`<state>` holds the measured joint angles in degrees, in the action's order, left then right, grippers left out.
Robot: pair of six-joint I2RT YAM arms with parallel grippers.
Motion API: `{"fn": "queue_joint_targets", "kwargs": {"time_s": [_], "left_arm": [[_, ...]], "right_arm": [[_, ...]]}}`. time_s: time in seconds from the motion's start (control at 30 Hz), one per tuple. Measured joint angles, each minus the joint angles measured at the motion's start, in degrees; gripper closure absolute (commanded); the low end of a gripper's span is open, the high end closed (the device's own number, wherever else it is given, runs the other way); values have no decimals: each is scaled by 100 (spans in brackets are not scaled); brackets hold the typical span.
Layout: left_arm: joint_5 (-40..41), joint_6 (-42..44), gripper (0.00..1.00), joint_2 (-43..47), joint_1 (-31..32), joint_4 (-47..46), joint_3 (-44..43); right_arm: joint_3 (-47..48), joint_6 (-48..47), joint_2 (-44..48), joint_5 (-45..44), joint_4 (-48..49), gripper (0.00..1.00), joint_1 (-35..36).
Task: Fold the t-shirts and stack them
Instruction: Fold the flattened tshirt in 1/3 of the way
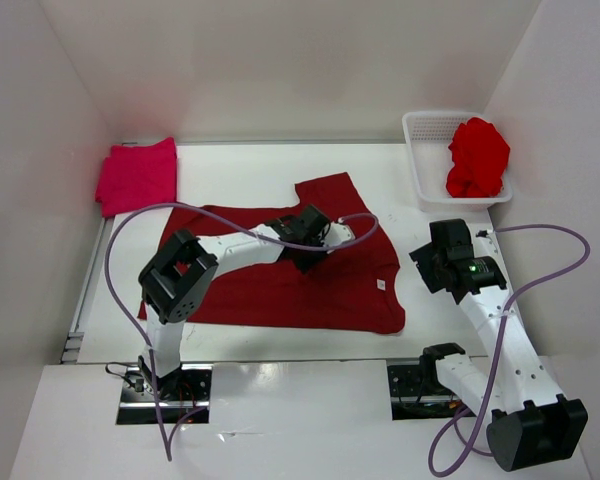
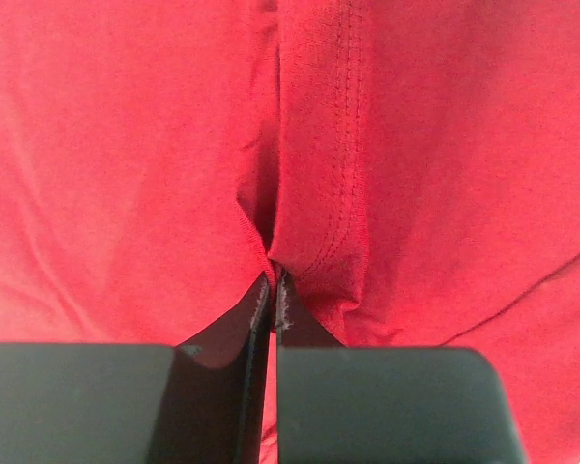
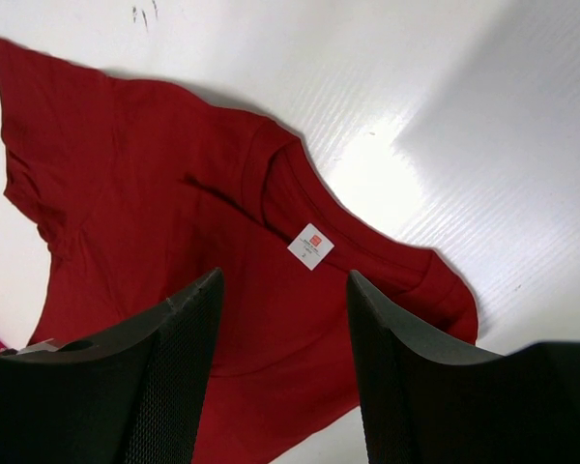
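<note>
A dark maroon t-shirt (image 1: 310, 280) lies spread on the table, its white tag (image 1: 382, 284) near the right edge. My left gripper (image 1: 310, 245) rests on its middle, shut on a pinched fold of the cloth (image 2: 271, 253). My right gripper (image 1: 432, 262) hovers open and empty just right of the shirt; its view shows the collar and tag (image 3: 310, 246) between its fingers (image 3: 179, 338). A pinkish-crimson t-shirt (image 1: 137, 176) lies folded at the back left. A bright red t-shirt (image 1: 477, 158) sits crumpled in the basket.
A white mesh basket (image 1: 420, 150) stands at the back right against the wall. White walls enclose the table on the left, back and right. Purple cables loop over both arms.
</note>
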<state>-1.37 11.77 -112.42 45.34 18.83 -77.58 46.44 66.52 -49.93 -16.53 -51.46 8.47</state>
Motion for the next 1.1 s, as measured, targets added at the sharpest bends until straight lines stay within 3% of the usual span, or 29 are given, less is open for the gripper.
{"fn": "queue_joint_targets", "kwargs": {"time_s": [0.1, 0.5, 0.67, 0.8, 0.97, 1.1], "left_arm": [[-17, -48, 94, 0, 46, 4, 0], [422, -197, 77, 0, -20, -28, -90], [573, -284, 56, 0, -144, -42, -219], [713, -304, 46, 0, -214, -59, -269], [879, -306, 44, 4, -323, -17, -269], [693, -341, 39, 245, -807, 229, -264]], "right_arm": [[0, 0, 0, 4, 0, 41, -2], [-39, -66, 61, 90, 94, 40, 17], [-39, -70, 59, 96, 98, 40, 83], [-39, -83, 42, 96, 107, 40, 90], [-39, -136, -37, 87, 142, 40, 177], [63, -254, -525, -44, 146, 40, 793]]}}
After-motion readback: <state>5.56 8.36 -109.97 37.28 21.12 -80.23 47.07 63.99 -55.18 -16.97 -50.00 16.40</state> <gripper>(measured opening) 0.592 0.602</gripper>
